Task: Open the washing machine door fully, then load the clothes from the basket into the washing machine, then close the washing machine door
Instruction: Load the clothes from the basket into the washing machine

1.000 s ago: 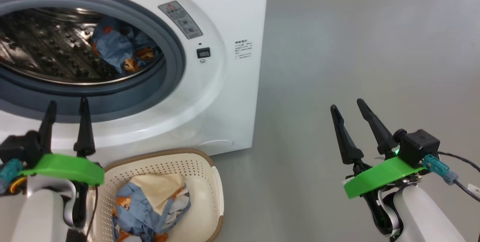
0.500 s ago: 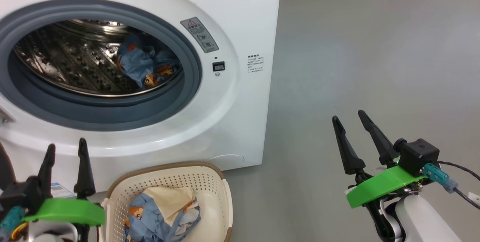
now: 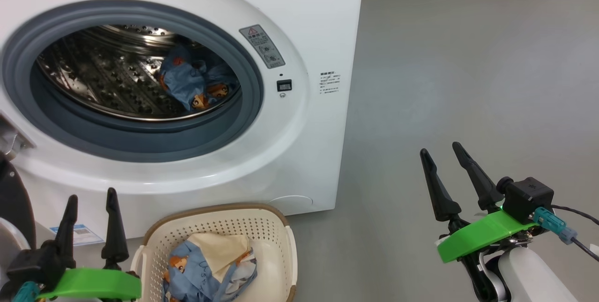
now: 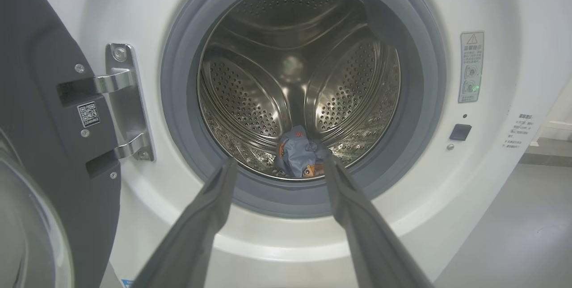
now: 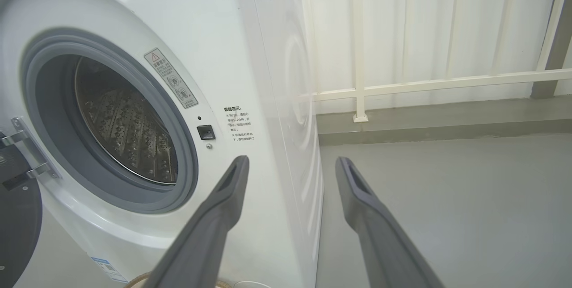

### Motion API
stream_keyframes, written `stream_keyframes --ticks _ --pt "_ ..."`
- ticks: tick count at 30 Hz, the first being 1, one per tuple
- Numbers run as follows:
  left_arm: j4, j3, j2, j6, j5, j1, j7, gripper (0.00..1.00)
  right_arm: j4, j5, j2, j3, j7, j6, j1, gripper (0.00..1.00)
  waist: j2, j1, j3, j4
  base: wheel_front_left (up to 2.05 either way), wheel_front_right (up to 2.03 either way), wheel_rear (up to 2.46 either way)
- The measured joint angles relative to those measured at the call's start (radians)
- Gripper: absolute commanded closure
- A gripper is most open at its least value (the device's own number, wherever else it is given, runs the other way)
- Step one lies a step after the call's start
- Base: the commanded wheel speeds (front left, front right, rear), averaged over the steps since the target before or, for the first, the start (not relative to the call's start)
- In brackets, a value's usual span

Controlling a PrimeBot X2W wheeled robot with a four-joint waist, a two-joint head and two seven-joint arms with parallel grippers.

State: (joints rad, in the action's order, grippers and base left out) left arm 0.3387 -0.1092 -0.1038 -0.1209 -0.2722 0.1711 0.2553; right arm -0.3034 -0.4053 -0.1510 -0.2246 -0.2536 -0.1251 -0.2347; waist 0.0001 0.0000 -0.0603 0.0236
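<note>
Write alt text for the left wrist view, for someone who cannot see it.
The washing machine stands with its door swung open at the view's left on a metal hinge; a bundle of light blue printed clothes lies low in its steel drum. The open, empty left gripper points at the opening.

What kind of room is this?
Probably a laundry corner, perhaps on a balcony: a front-loading washer stands on a bare grey floor, a basket of clothes before it, a white railing beyond it.
</note>
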Motion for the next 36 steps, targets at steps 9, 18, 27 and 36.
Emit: stream_keyframes --ticks 9,18,27,36 --pt "-0.012 -0.002 0.007 0.0 0.0 -0.015 0.0 0.0 0.001 0.0 0.0 -0.001 0.0 0.0 0.0 0.0 0.0 0.0 -0.006 -0.004 0.0 0.0 0.0" --pt "-0.014 -0.011 0.018 0.003 0.0 -0.015 0.0 0.0 0.001 0.0 0.0 -0.004 0.0 0.0 0.0 0.0 0.0 0.0 -0.005 0.0 0.0 0.0 0.0" --pt "-0.014 -0.014 0.025 0.007 0.0 -0.015 0.0 0.0 0.0 0.0 0.0 -0.007 0.0 0.0 0.0 0.0 0.0 0.0 -0.002 0.004 0.0 0.0 0.0" --pt "-0.012 -0.014 0.025 0.007 0.0 -0.015 0.0 0.0 0.0 0.0 -0.001 -0.012 0.0 0.0 0.0 0.0 0.0 0.0 -0.003 0.004 0.0 0.0 0.0"
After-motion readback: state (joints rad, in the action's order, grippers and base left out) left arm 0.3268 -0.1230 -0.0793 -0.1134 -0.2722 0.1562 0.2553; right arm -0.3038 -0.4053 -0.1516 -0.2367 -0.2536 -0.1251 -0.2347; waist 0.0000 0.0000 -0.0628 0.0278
